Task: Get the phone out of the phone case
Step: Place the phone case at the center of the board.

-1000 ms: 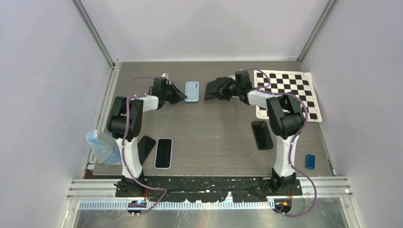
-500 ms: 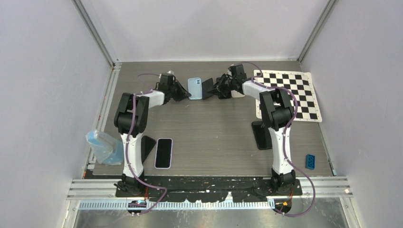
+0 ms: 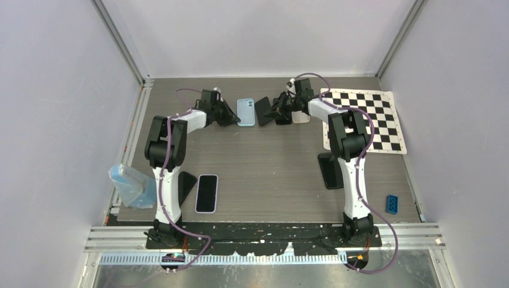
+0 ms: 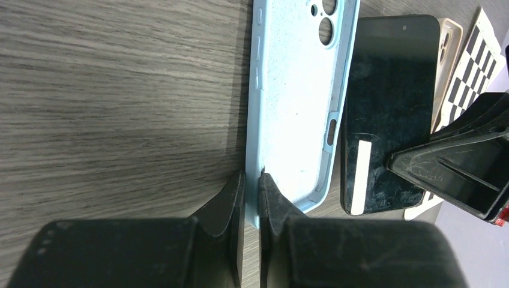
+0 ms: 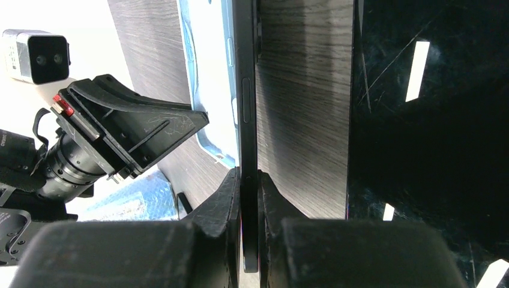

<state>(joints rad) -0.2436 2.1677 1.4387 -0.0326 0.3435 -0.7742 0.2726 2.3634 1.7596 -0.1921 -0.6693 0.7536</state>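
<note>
Table (image 3: 270, 162): grey wood, white walls around.
Left gripper (image 4: 252, 180): we see it pinch the empty blue case (image 4: 294, 108).
Right gripper (image 5: 249, 177): pinches the black phone (image 5: 246, 90).
Job: we think the phone is out, nearly done.

**Phone bare, empty case beside it**

The phone case (image 4: 294, 102) is pale blue, faintly speckled, and empty. Its open inside faces up, showing round camera cut-outs at one end and slots along its walls. It lies at the far middle of the table (image 3: 270, 168), with its long axis running away from the arms. Its left long wall, close to a corner, is pinched in the left gripper (image 4: 252, 186).

The phone (image 4: 387, 108) is black and glossy, with no cover on it. It sits just to the right of the case, roughly parallel to it, clamped across its thickness by the right gripper (image 5: 249, 180). In the right wrist view it is seen edge-on and its side buttons show. Whether phone and case touch cannot be told.
</note>
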